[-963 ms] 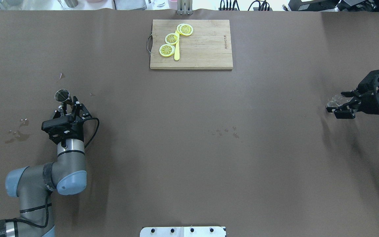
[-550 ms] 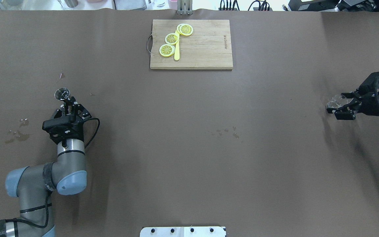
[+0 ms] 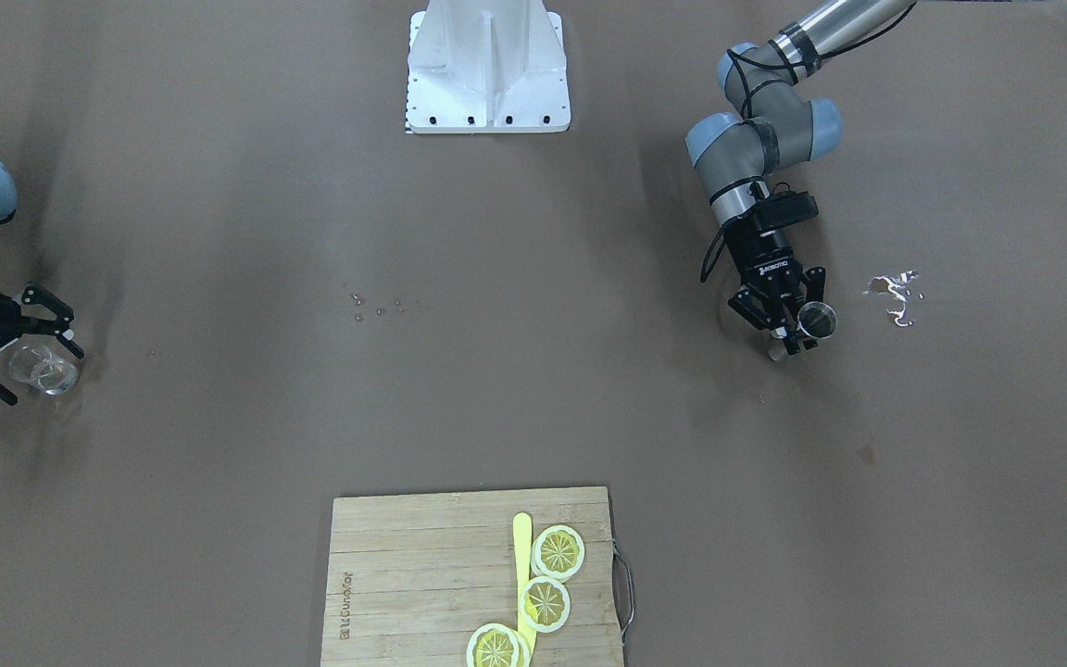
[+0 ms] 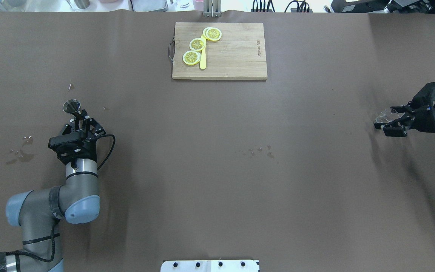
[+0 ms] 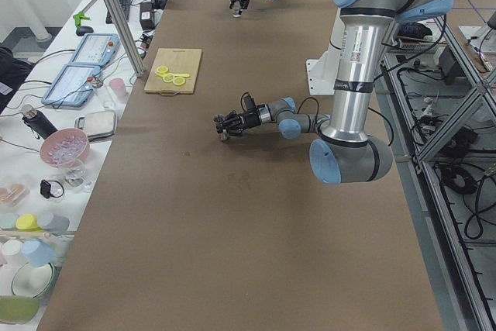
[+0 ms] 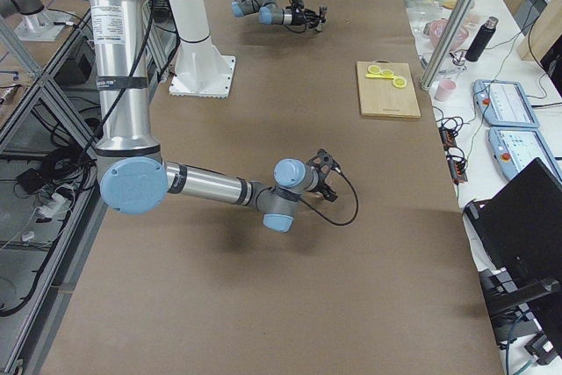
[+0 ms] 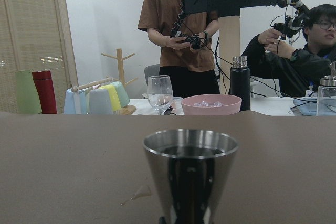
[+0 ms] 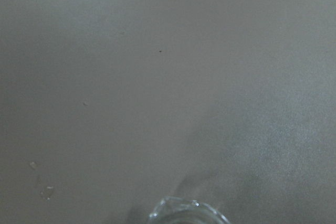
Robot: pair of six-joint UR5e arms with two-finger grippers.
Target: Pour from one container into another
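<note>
left claw (image 3: 791, 332) pinches one steel jigger (image 3: 817, 320), right claw (image 3: 39, 367) is open around one glass (image 3: 45, 373).

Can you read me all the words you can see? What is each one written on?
"ROBOTIQ": white letters on the right end effector, the one around the glass.
"ROBOTIQ": the same word, very small, on the left end effector, the one gripping the metal cup.
Cutting board: words are marked near one edge, but they are too blurred to read.

3 lemon slices (image 4: 197, 44), 1 yellow stick (image 4: 202, 62), 1 board (image 4: 236, 56), 1 metal cup (image 4: 71, 106), 1 glass (image 3: 43, 371).
</note>
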